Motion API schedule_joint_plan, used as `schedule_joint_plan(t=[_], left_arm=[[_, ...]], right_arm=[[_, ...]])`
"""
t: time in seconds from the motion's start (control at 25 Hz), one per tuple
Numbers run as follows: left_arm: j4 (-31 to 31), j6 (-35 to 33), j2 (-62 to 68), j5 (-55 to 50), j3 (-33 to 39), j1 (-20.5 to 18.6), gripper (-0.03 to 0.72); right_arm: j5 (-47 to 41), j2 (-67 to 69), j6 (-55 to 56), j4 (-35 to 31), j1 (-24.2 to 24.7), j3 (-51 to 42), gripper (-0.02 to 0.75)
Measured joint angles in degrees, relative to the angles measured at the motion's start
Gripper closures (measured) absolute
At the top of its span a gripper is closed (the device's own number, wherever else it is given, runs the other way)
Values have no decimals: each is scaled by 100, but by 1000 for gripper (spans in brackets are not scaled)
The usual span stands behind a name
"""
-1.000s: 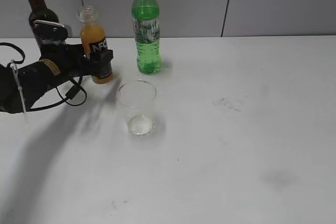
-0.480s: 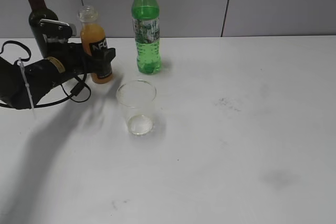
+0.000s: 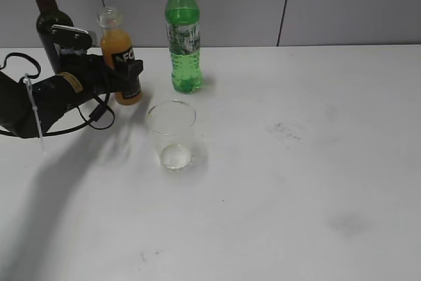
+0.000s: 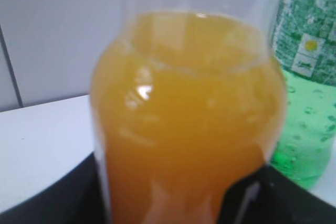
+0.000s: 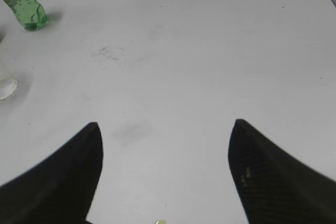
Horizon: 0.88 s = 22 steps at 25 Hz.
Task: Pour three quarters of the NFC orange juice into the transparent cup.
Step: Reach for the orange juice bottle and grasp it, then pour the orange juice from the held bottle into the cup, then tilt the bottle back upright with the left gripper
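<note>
The small clear plastic bottle of orange juice with a black NFC label (image 3: 120, 57) stood upright on the white table (image 3: 296, 182), its label clamped between the jaws of the left gripper (image 3: 129, 76). The clear, colourless plastic tumbler (image 3: 171, 134) stood near it at about four o'clock, apart from both. A tall green plastic bottle with a yellow cap (image 3: 182, 31) stood at the juice's three o'clock, a dark glass wine bottle (image 3: 47, 18) at its nine o'clock. The right gripper (image 5: 165, 182) hung spread wide over bare table.
</note>
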State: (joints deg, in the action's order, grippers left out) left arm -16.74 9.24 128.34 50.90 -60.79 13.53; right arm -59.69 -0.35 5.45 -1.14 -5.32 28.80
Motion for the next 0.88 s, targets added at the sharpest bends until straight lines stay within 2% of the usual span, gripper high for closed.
schedule_joint_plan(t=[0.4,0.68,0.88], left_arm=[[0,0,-82,-52,66,0,207],[-56,2,-818,-249,950,0,207],[-174,-461,-1731,-332,1636,-24,208]], right_arm=[[0,0,0,0,0,0,167],[0,0,0,0,0,0,167],[0,0,0,0,0,0,167]])
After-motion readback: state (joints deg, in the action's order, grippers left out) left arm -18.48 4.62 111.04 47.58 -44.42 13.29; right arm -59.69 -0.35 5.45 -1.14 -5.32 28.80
